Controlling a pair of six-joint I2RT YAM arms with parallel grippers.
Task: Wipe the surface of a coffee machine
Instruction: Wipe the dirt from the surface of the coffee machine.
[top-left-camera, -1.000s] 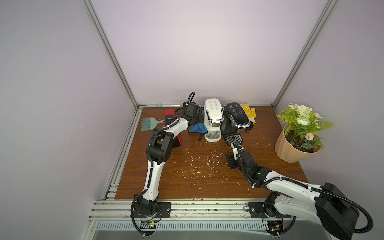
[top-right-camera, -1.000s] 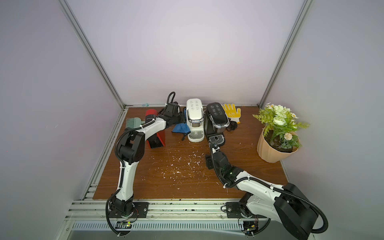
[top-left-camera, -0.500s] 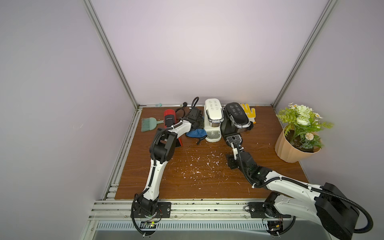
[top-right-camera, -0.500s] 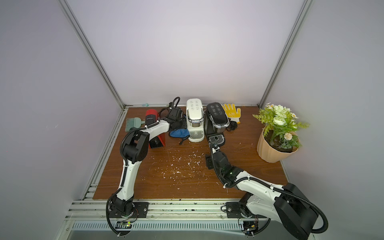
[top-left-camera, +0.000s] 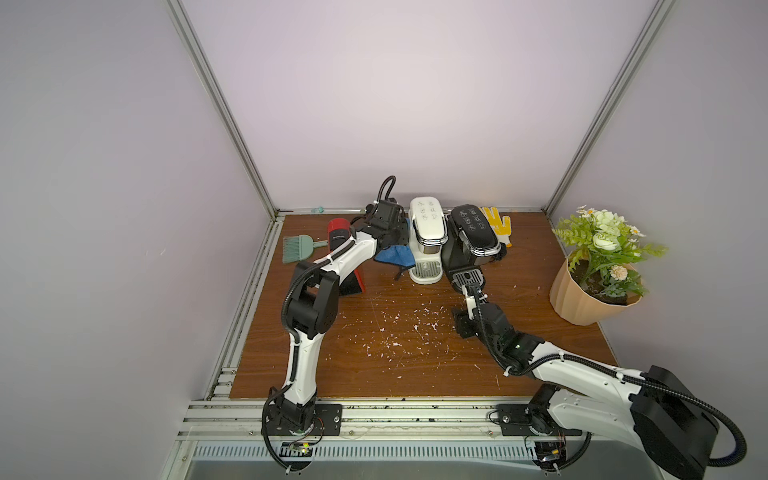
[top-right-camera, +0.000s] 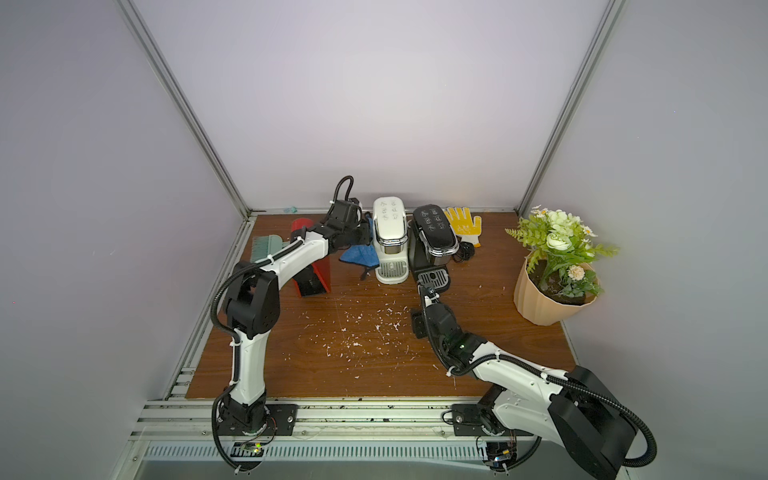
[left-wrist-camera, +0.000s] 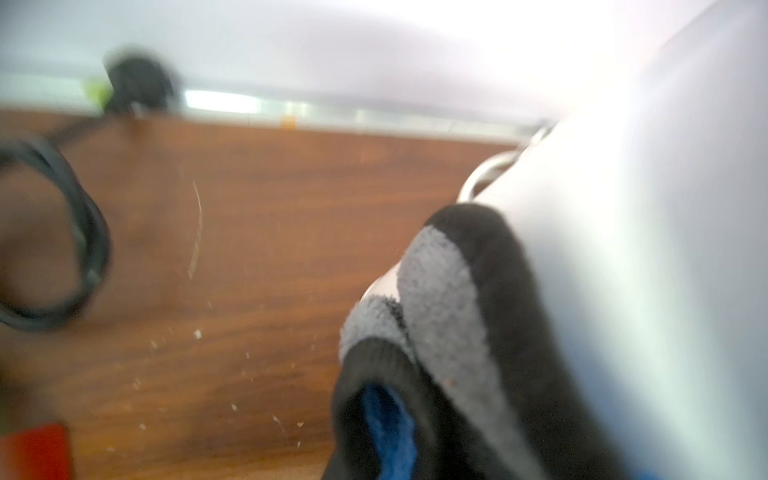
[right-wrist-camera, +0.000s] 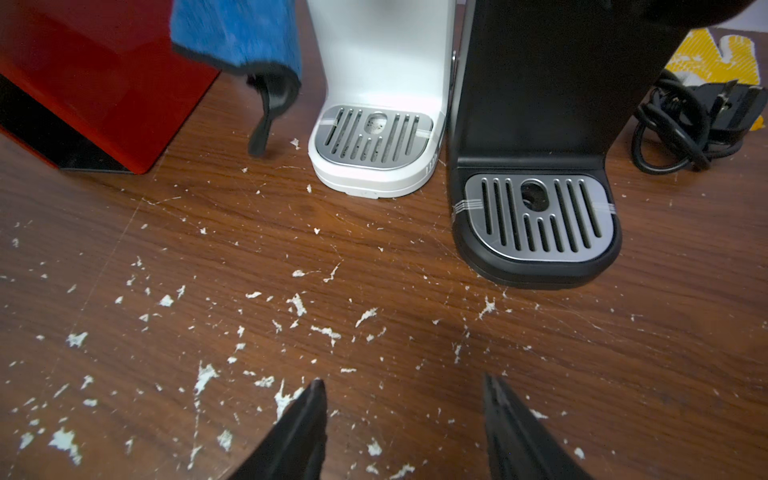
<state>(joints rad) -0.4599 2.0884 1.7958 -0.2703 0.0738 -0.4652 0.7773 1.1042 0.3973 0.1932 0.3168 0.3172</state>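
White coffee machine (top-left-camera: 427, 232): upright at upper centre in both top views, at the back of the wooden table (top-left-camera: 540, 332), drip tray facing the camera.
Blue cloth (top-left-camera: 392, 255): hangs at the machine's left flank in frame. In the left wrist view its grey-and-black edge (left-wrist-camera: 449, 316) is bunched against the white casing. A dark loop (right-wrist-camera: 266, 120) dangles from its lower corner.
Left gripper (top-left-camera: 397, 237): jaws clamped tight on the cloth's upper part, close to the machine's side; fingertips hidden by fabric.
Left arm: rises from its base at lower left, elbow lifted, forearm stretched up-frame across a red appliance (top-left-camera: 345, 249).
Right gripper (right-wrist-camera: 403, 415): jaws partway apart, nothing between them, low over the table in front of the black coffee machine (top-left-camera: 473, 237).
Right arm: lies low, stretched from lower right toward centre.
Black coffee machine: just right of the white one.
Surroundings: white flecks (top-left-camera: 395, 328) scattered mid-table; green brush (top-left-camera: 297, 248) far left; yellow glove (top-left-camera: 496, 224) behind the black machine; potted plant (top-left-camera: 590, 291) at right.
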